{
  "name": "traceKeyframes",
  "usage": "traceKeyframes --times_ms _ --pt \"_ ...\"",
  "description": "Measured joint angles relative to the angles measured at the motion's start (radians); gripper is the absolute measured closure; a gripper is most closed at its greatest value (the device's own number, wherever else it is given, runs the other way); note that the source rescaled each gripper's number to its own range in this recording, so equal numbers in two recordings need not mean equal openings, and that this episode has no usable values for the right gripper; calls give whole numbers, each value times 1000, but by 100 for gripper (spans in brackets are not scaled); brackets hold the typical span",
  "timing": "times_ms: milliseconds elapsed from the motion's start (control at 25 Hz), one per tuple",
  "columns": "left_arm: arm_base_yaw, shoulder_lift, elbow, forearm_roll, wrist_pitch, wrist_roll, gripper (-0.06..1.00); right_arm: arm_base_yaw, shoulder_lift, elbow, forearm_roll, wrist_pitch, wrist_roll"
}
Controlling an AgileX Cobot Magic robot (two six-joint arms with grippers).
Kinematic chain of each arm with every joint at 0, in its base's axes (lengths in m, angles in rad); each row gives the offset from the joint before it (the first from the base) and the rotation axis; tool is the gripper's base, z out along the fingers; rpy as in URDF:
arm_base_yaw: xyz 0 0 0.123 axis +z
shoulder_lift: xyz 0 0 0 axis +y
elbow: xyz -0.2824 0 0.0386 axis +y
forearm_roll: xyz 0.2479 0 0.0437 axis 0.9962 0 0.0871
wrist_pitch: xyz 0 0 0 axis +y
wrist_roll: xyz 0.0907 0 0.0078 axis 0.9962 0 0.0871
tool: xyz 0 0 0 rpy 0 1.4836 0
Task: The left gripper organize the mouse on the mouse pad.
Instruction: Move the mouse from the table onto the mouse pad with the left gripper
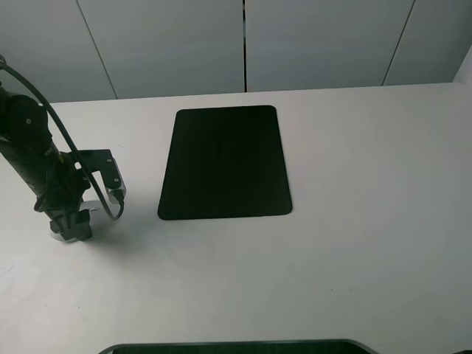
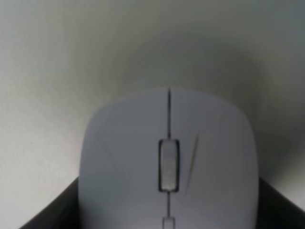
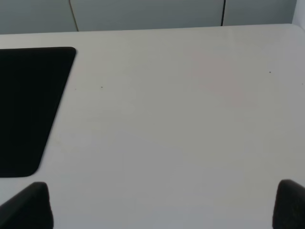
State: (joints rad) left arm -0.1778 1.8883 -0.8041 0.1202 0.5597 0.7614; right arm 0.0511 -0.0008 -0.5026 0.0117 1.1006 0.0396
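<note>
A white table (image 1: 369, 243) runs under a wall of pale grey panels (image 1: 162, 44). At the far left of the table the left gripper (image 1: 72, 227) points straight down, almost at the surface, with a black cable (image 1: 60, 131) looping over its arm. The mouse (image 2: 167, 143) sits under it, on the bare table. In the left wrist view the mouse fills the space between the two black fingers (image 2: 50, 212), which meet its flanks on both sides, so the fingers look closed on it. Its grey scroll wheel (image 2: 168, 164) faces the wrist camera.

Further right, well apart from the mouse, the mouse pad (image 1: 225, 162) lies flat near the middle of the table with nothing on it.

The right gripper (image 3: 162, 207) shows only in its own wrist view. Its fingers (image 3: 28, 205) are spread wide over bare table and hold nothing, with a corner of the pad off to one side.
</note>
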Motion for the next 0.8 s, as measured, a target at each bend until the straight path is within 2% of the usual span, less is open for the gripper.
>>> traceKeyframes --times_ms 600,800 --pt "0 0 0 -7 -2 -3 94 0 0 0 0 0 0" --pt "0 -17 -27 -58 45 -86 94 0 0 0 0 0 0"
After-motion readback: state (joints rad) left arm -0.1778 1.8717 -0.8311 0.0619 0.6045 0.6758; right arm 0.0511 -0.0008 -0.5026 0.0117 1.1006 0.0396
